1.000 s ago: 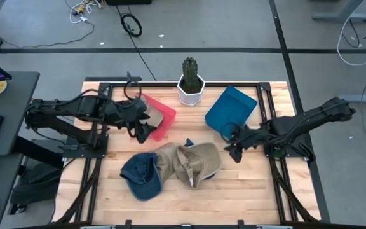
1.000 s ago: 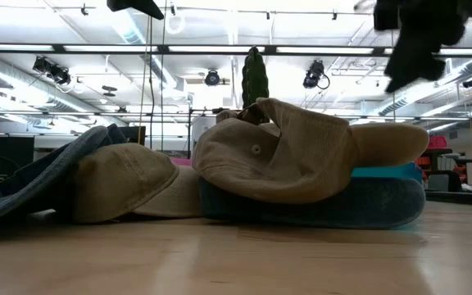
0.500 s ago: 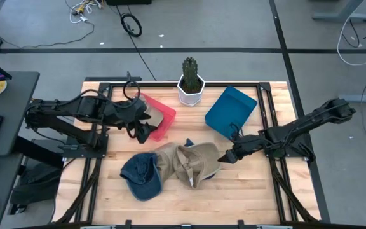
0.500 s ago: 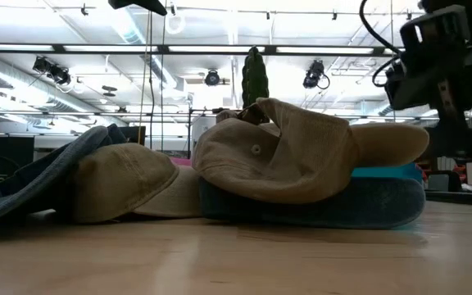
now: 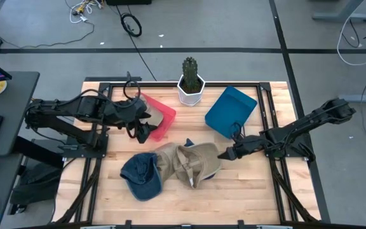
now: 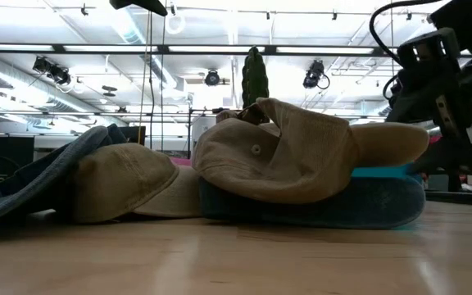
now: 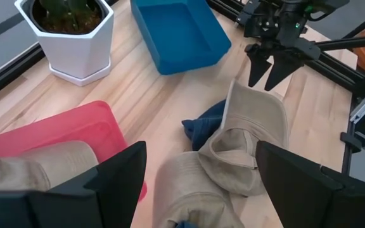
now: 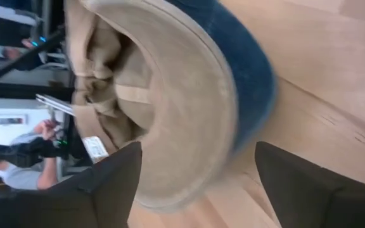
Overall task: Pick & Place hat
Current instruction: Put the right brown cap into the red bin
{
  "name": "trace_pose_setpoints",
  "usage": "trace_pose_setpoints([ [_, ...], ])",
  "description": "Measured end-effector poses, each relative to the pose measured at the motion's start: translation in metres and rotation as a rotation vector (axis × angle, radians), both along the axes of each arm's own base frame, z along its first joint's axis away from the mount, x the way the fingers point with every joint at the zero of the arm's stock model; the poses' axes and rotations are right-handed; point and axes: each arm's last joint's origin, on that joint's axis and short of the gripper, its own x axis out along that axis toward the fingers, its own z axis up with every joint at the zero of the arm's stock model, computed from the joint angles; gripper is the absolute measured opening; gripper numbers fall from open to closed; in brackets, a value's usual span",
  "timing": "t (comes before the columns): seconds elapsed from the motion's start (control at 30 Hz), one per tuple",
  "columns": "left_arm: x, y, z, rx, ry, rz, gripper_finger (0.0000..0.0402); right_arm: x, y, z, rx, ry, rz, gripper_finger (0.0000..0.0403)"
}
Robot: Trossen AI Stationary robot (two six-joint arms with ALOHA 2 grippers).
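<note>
A pile of hats lies mid-table: a tan corduroy hat (image 5: 199, 159) (image 6: 293, 152) rests on a dark blue hat (image 5: 213, 172) (image 6: 318, 201), beside a second tan hat (image 5: 169, 159) and a denim hat (image 5: 140, 175). My right gripper (image 5: 223, 154) (image 8: 198, 149) is open and low at the pile's right side, a finger on each side of the top hat's brim (image 8: 170, 114), apart from it. My left gripper (image 5: 142, 133) (image 7: 199, 149) is open by the red tray (image 5: 164, 121), in which another tan hat (image 7: 37, 168) lies.
A blue tray (image 5: 230, 108) sits behind the right gripper, toward the far edge. A cactus in a white pot (image 5: 190, 86) stands at the far edge between the two trays. Bare wood shows along the near edge and right of the pile.
My right gripper has come down from beside the blue tray and moved toward the table's left, up to the brim of the top tan hat, fingers open throughout. The hats have not moved.
</note>
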Motion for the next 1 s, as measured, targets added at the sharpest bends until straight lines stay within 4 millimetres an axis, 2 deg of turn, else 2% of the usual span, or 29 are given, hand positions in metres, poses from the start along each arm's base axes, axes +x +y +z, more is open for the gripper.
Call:
trace_pose_setpoints([
  [0.23, 0.0, 0.0, 0.0, 0.024, 0.003, 0.0, 0.0298, 0.003, 0.001, -0.008, -0.014, 0.04, -0.002, 0.029],
  [0.57, 0.0, 0.001, 0.0, 0.033, 0.002, 0.01, 0.0298, 0.017, 0.005, -0.017, -0.002, -0.004, -0.002, 0.0287],
  [0.67, 0.0, 0.001, 0.0, 0.033, 0.002, 0.01, 0.0298, 0.019, 0.005, -0.02, -0.008, -0.005, -0.006, 0.0274],
  [0.8, 0.0, 0.001, 0.0, 0.033, 0.002, 0.01, 0.0298, 0.02, 0.006, -0.018, -0.007, -0.026, -0.002, 0.0221],
  [1.0, 0.0, 0.001, 0.0, 0.033, 0.002, 0.01, 0.0298, 0.02, 0.006, -0.014, 0.0, -0.049, -0.002, 0.0083],
])
